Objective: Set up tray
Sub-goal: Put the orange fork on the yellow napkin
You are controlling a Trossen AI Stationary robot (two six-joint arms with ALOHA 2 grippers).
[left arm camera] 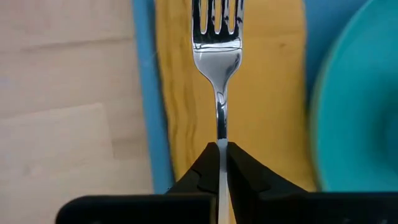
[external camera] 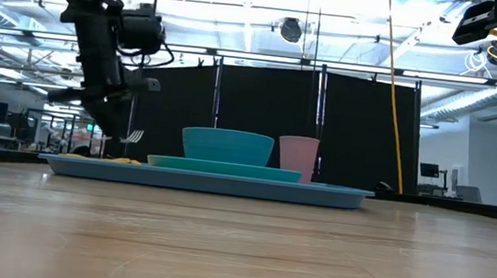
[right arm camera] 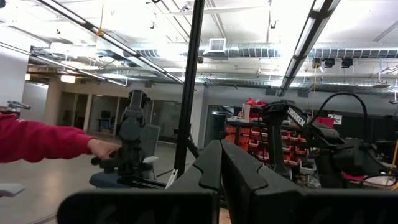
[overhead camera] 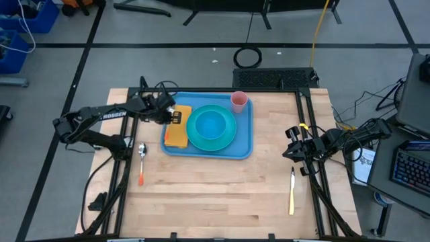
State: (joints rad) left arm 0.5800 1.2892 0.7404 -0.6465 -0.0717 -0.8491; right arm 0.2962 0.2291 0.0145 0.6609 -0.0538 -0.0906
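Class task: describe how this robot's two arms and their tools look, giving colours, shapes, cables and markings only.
Both arms are black and jointed. The left arm bears white lettering and trails black cables. The left tool has two black wedge-shaped fingers; the right tool matches, with yellow cabling near its wrist.

You see two dark, near-black jointed arms; left arm [overhead camera: 101, 121] carries white block lettering on one link, right arm [overhead camera: 349, 138] has yellow bits near the wrist, loose black cables loop off both, fingers [left arm camera: 202, 174] are matte black wedges
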